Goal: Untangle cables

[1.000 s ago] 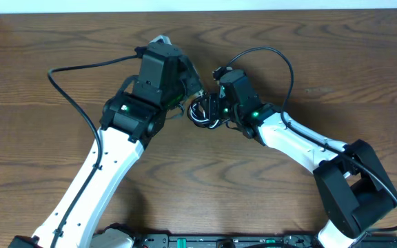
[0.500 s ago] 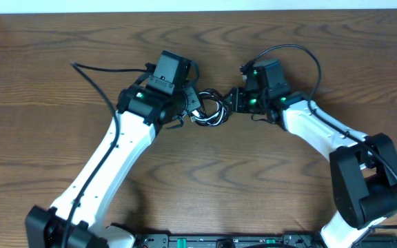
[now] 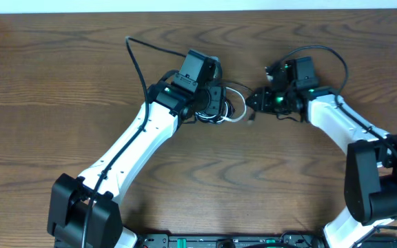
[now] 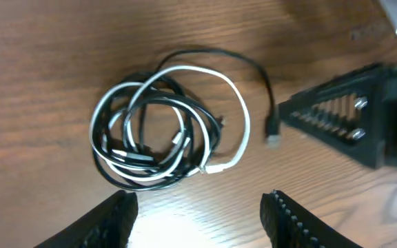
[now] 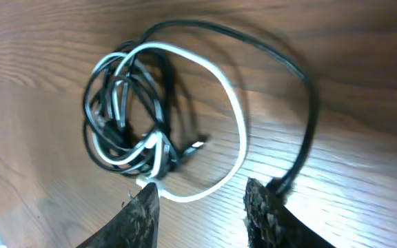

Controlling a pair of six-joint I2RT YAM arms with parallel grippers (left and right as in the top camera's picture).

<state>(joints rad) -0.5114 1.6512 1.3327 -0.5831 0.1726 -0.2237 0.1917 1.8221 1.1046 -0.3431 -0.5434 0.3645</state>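
Black and white cables lie in one tangled coil on the wooden table, between the arms. Left gripper is spread wide and empty. Right gripper is also parted, with a loose black plug at its fingertip. My read: choosing a strand. The next move calls for pinching that free end.

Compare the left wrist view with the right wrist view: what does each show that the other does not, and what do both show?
Only the left wrist view shows the right gripper from outside, its tip close to the black cable's plug, plus the left gripper with jaws open. Only the right wrist view shows the right gripper's own open jaws, the black cable's end running beside one. Both show the cables, black and white coils tangled on the wooden table, with a white loop and a black strand spreading outward.
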